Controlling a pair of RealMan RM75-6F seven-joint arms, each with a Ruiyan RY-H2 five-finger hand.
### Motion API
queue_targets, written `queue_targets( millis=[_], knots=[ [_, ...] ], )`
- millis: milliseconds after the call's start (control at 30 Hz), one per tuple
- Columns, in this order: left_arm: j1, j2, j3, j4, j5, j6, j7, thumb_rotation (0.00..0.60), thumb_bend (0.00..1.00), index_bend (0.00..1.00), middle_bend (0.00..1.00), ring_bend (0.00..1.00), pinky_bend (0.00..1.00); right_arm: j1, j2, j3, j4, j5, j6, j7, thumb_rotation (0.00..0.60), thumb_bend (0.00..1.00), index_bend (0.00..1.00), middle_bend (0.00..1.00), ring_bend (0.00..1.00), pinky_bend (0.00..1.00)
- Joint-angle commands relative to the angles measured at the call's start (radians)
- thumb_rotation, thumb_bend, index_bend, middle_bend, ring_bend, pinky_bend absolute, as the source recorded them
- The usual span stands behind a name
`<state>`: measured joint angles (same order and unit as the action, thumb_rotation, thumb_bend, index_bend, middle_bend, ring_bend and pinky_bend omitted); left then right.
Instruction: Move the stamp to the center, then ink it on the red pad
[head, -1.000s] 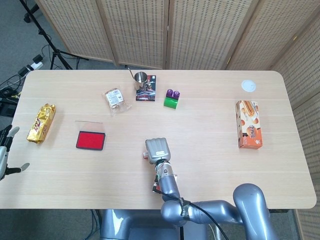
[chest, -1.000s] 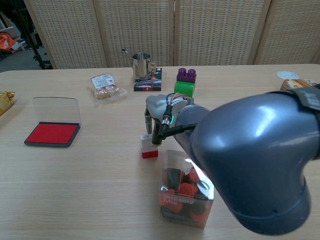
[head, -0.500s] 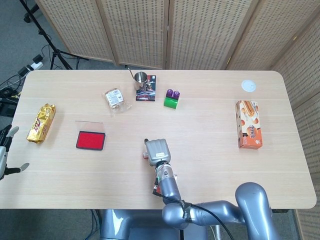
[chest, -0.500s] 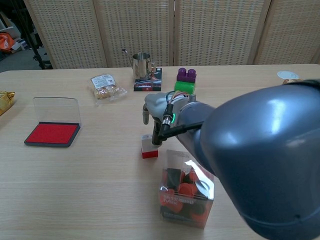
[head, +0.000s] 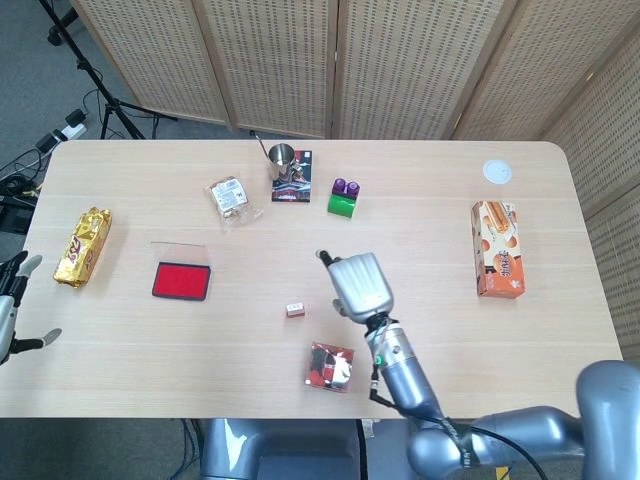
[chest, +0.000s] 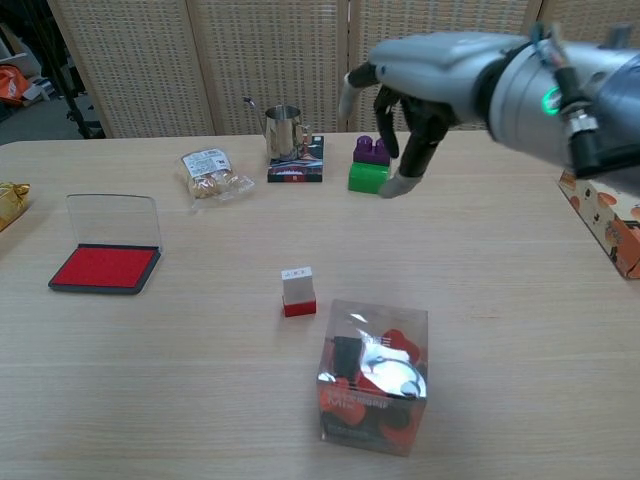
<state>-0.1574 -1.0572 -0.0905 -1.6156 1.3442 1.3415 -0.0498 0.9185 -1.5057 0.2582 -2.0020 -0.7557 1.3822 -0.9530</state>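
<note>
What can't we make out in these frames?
- Left hand: cut off by the head view's left edge, absent from the chest view; what its fingers are doing is unclear.
- Stamp: markings on top too small to read in either view.
- Gold packet: cropped by the chest view's left edge.
- Orange box: partly hidden behind the right hand and its arm in the chest view.

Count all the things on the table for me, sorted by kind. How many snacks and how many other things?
Snack packs: 4 (gold bag, clear cookie bag, orange box, clear candy box)
Stamping things: 2 (stamp, red ink pad)
Metal cup: 1
Small book: 1
Toy blocks: 2
White disc: 1
Total: 11
</note>
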Motion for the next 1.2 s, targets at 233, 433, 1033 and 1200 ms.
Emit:
queue_targets(
  millis=[233, 433, 1033, 1200],
  knots=[
    [-0.006, 0.018, 0.000, 0.007, 0.032, 0.001, -0.054, 0.600, 0.00, 0.00, 0.00, 0.00, 0.00, -0.263, 0.345, -0.213, 0.060, -0.477, 0.048, 0.418, 0.600, 0.00, 0.04, 0.00, 0.00, 0.16],
    [-0.038, 0.044, 0.010, 0.038, 0.130, -0.004, -0.108, 0.600, 0.00, 0.00, 0.00, 0.00, 0.00, -0.421, 0.355, -0.295, 0.322, -0.687, 0.187, 0.763, 0.600, 0.00, 0.04, 0.00, 0.00, 0.16],
    [-0.353, 0.093, -0.008, -0.181, 0.386, -0.253, -0.183, 0.600, 0.00, 0.00, 0.00, 0.00, 0.00, -0.701, 0.309, -0.309, 0.537, -0.755, 0.393, 1.154, 0.600, 0.00, 0.01, 0.00, 0.00, 0.15],
    [-0.477, 0.020, -0.103, -0.262, 0.153, -0.445, -0.029, 0.600, 0.00, 0.00, 0.00, 0.00, 0.00, -0.703, 0.324, -0.291, 0.539, -0.750, 0.357, 1.186, 0.600, 0.00, 0.00, 0.00, 0.00, 0.15]
  ],
)
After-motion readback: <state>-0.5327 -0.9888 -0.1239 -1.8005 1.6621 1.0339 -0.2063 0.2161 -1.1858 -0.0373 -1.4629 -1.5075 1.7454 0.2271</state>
